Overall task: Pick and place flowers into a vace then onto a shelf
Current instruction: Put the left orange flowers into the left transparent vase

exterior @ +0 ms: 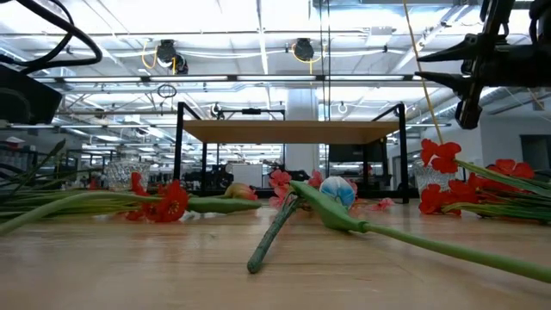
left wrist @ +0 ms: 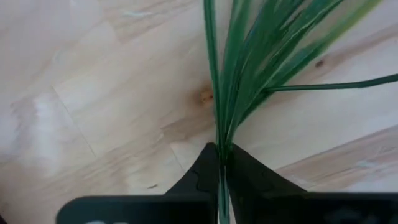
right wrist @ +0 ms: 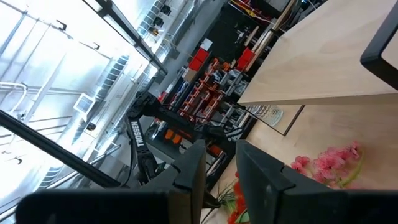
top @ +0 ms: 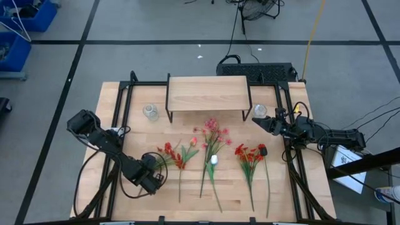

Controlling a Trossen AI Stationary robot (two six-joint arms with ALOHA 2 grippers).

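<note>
White "TROSSEN" lettering runs down a dark robot arm [right wrist: 138, 138] beyond the table, right wrist view. No other text readable in any view.

My left gripper [left wrist: 222, 163] is low, fingers pinched tight together. My right gripper [top: 257, 122] hangs raised, fingers slightly parted.

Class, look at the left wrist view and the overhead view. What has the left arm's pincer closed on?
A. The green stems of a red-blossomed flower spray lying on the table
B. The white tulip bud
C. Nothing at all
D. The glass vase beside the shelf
A: in the left wrist view the left pincer is shut on the thin green stems of the red-blossomed flower spray, which fan out over the wooden tabletop.
</note>
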